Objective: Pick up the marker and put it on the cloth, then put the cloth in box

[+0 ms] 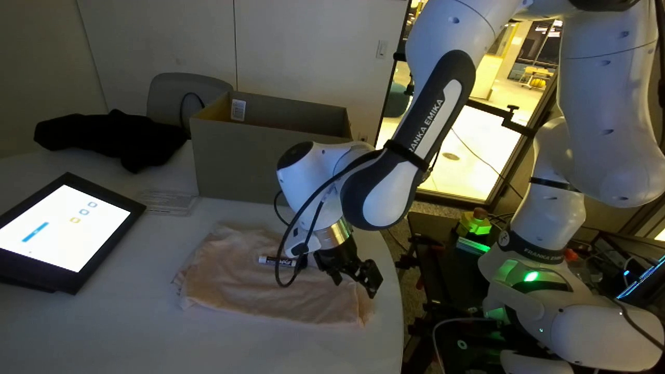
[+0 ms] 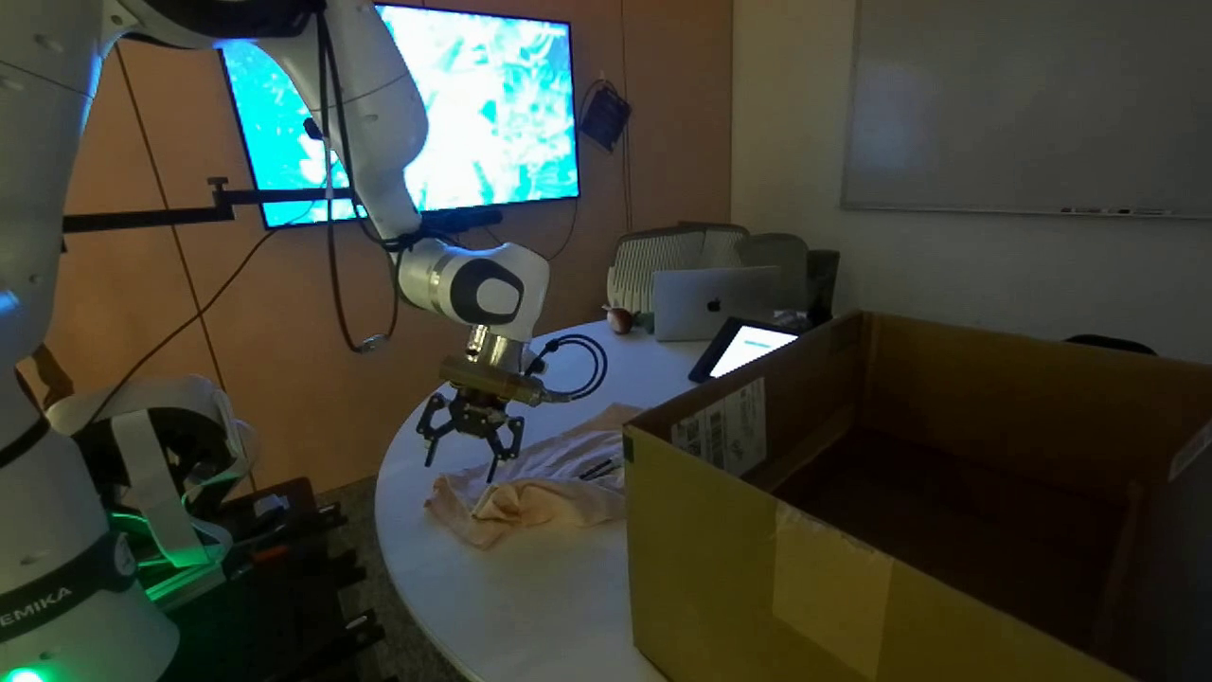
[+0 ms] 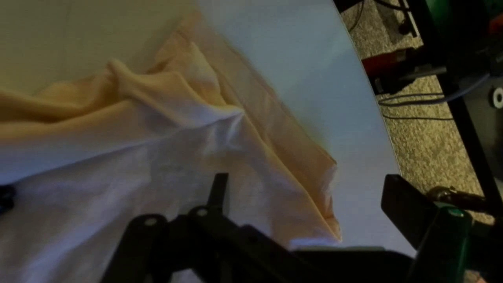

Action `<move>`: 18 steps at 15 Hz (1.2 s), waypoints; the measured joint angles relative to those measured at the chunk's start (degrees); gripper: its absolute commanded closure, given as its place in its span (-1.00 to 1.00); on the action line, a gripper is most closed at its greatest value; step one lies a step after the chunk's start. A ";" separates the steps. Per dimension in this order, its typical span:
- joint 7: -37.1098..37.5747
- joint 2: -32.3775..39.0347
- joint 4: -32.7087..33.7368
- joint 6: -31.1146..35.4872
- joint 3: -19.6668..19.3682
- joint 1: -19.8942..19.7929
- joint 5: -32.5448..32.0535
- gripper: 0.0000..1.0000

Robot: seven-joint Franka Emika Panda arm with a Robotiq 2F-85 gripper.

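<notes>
Below hand [image 2: 461, 466], jaws spread wide: cloth [image 1: 234, 288], pale peach, rumpled, folds rippling over counter [image 1: 119, 327]. Near hand, marker [image 1: 271, 261], lying right on cloth: white barrel, black lettering, dark end! Brown box [image 2: 710, 549] nearby.

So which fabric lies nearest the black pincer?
The rumpled beige-pink cloth, with a white-and-black marker on it; the bundled black fabric lies farther off.

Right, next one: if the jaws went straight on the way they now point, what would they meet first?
Most likely the cloth, near one end: the open jaws point down over it. One might reach the table beside it instead; depth is hard to judge.
</notes>
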 measured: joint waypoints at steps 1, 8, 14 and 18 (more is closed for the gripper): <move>-0.46 -0.23 -0.92 1.24 -0.16 0.28 -1.40 -1.00; -3.12 -0.49 -7.24 13.45 -0.42 1.09 -5.57 -1.00; -3.05 -0.34 -10.29 23.76 -1.80 1.11 -5.69 -1.00; -1.34 0.14 -10.86 26.38 -3.70 1.94 -7.54 -0.46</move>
